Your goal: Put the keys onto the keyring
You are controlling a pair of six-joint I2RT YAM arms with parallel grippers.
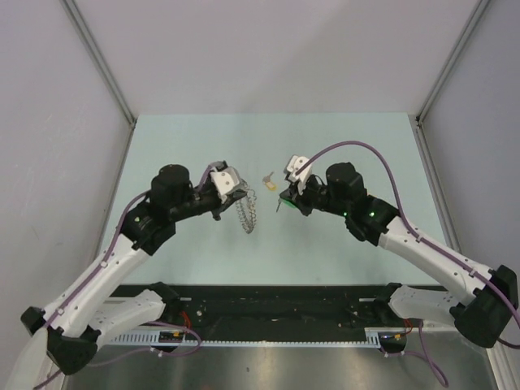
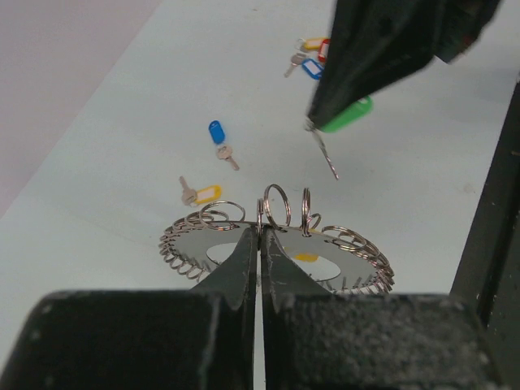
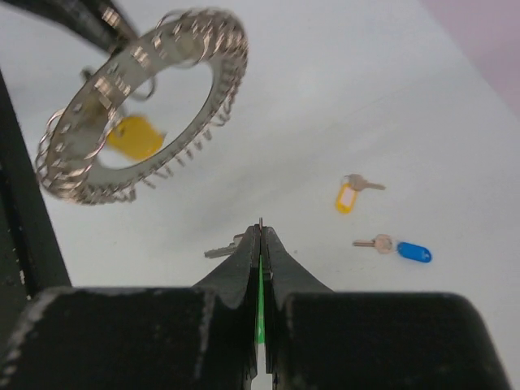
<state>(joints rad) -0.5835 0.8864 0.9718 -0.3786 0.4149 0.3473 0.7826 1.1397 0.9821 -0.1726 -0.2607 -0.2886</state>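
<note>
My left gripper is shut on the rim of the keyring, a flat silver ring fringed with many small wire loops, held above the table. The keyring also shows in the top view and the right wrist view. My right gripper is shut on a green-tag key. Its blade hangs just above and right of the keyring's loops, apart from them. A blue-tag key and a yellow-tag key lie on the table.
A small bunch of red, blue and yellow tagged keys lies farther right. A yellow tag shows through the keyring's hole. Loose yellow-tag and blue-tag keys lie behind my right gripper. Grey walls enclose the table.
</note>
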